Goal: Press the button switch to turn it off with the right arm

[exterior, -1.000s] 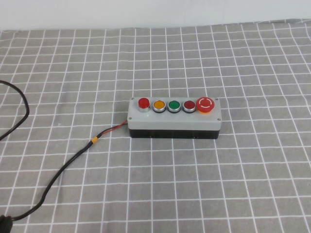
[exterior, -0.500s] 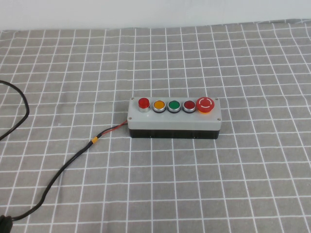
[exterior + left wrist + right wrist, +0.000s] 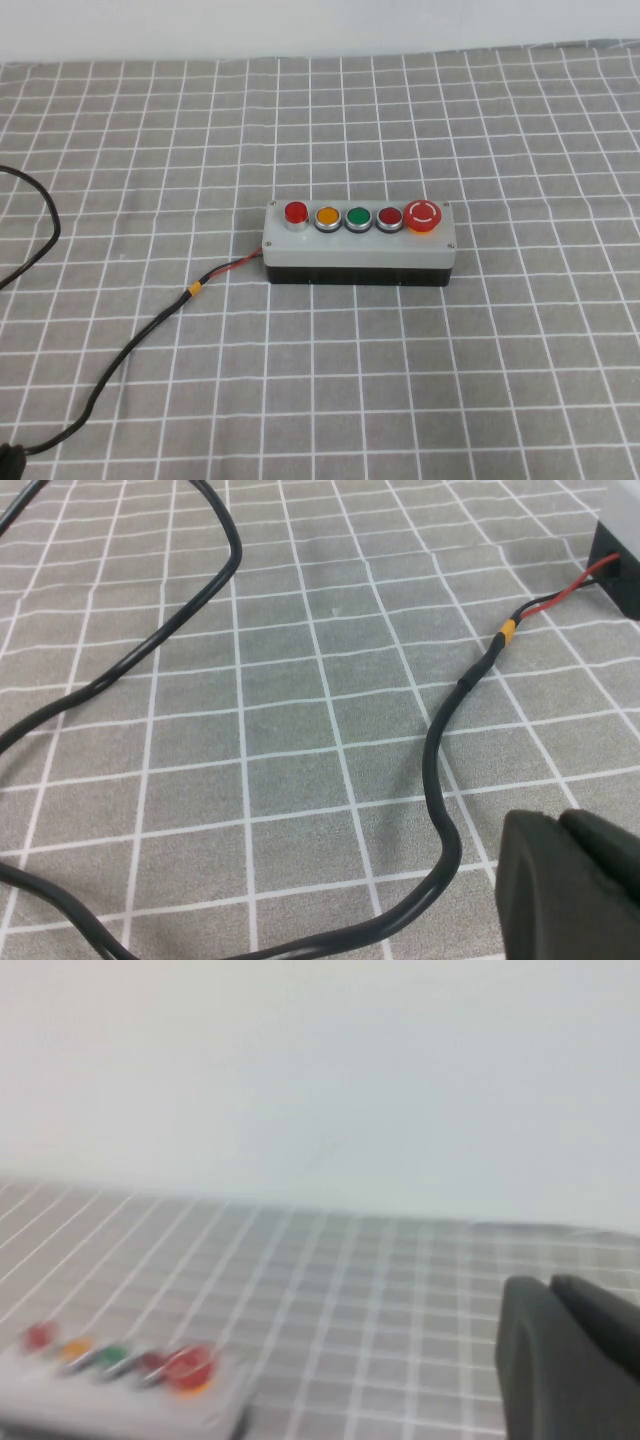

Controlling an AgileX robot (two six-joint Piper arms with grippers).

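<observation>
You have the button switch (image 3: pixel 361 243) sitting near the middle of the bench (image 3: pixel 500 380), its long axis running left to right and its light-grey button face turned upward over a black base. Reading along it from left to right you see a red button (image 3: pixel 296 213), an orange one (image 3: pixel 327 217), a green one (image 3: pixel 358 218), a darker red one (image 3: pixel 389 217) and the large red mushroom button (image 3: pixel 422 215) at the right end. From the box's left end red and black leads run out to an orange band (image 3: pixel 195 290), where they join a black cable (image 3: pixel 120 355) that trails to the near left and loops across the checked grey cloth.

Your left gripper (image 3: pixel 570 885) hovers above the cable, left and near of the box; you see only a dark part of it, so you cannot tell how its fingers stand. Your right gripper (image 3: pixel 570 1355) hangs well to the right of the box, apart from it, and its fingers likewise cannot be told. Only the tip of the left gripper shows in the high view, at its near left corner.
</observation>
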